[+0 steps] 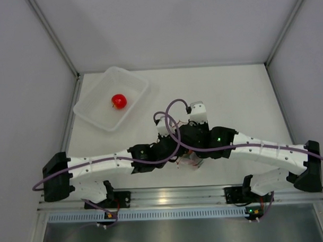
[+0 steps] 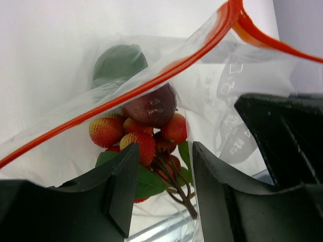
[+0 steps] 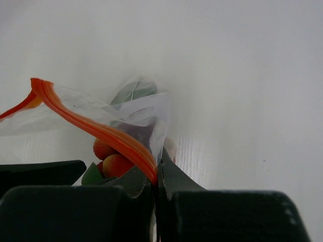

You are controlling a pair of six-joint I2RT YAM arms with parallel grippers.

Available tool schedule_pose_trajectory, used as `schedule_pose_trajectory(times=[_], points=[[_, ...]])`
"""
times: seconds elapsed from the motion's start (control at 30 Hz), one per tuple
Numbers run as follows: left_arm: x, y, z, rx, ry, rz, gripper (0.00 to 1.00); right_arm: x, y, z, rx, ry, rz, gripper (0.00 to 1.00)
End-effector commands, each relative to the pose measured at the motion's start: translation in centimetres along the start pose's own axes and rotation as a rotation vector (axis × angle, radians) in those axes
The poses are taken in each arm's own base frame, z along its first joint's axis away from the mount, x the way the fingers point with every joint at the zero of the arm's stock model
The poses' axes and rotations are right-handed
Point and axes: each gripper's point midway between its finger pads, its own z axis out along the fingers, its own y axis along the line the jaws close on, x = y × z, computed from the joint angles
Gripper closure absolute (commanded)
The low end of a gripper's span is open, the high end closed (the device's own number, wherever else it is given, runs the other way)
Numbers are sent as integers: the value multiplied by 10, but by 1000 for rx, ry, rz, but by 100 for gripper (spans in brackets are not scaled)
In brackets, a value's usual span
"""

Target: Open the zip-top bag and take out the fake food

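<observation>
While your right gripper (image 3: 156, 169) pinches the zip-top bag (image 3: 146, 108) rim, close your parted left gripper (image 2: 164, 151) on the berry cluster (image 2: 107, 131) inside.

1. Top external view: looks down from above and behind both arms (image 1: 99, 164), far enough back to show the whole table (image 1: 240, 97); arm bases at 6 o'clock.
2. Left wrist view: very close, looking past its own fingers (image 2: 121, 186) at 6 o'clock into the zip-top bag (image 2: 212, 96).
3. Right wrist view: equally close, its fingers (image 3: 192, 201) at 6 o'clock, facing across the table.
4. Both wrist views share the bag's orange-red strip (image 2: 146, 83) and red fruit cluster (image 2: 146, 136).
</observation>
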Motion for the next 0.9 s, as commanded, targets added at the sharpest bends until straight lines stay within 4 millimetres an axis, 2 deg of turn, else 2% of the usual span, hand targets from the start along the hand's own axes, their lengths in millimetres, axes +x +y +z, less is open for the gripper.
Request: schedule_pose_trajectory(times=[0.0, 0.03, 0.13, 0.17, 0.23, 0.27, 0.4, 0.63, 0.7, 0.73, 0.8, 0.87], points=[[-10, -21, 14, 30, -11, 7, 48, -2, -11, -9, 5, -38, 45, 100], [-15, -26, 18, 31, -17, 2, 47, 2, -14, -8, 10, -28, 34, 100], [-6, -26, 35, 13, 15, 41, 43, 11, -26, -7, 27, -10, 22, 100], [-11, -30, 40, 14, 12, 37, 43, 17, -30, -5, 36, 0, 12, 100], [-1, -27, 53, -1, 46, 54, 42, 20, -35, -4, 21, 9, 32, 100], [-5, -30, 58, 3, 48, 52, 42, 25, -41, -4, 17, 14, 37, 100], [7, -28, 77, -16, 80, 69, 41, 38, -61, -2, 26, 40, 68, 100], [18, -61, 95, 94, 118, 89, 40, 51, -93, 2, 60, 74, 104, 100], [30, -64, 102, 109, 160, 104, 39, 53, -96, 1, 53, 76, 111, 100], [30, -73, 103, 128, 165, 106, 39, 56, -99, 3, 60, 81, 113, 100], [41, -73, 110, 138, 196, 148, 38, 56, -100, 3, 53, 81, 123, 100], [43, -77, 116, 143, 200, 196, 38, 56, -99, 4, 46, 79, 132, 100]])
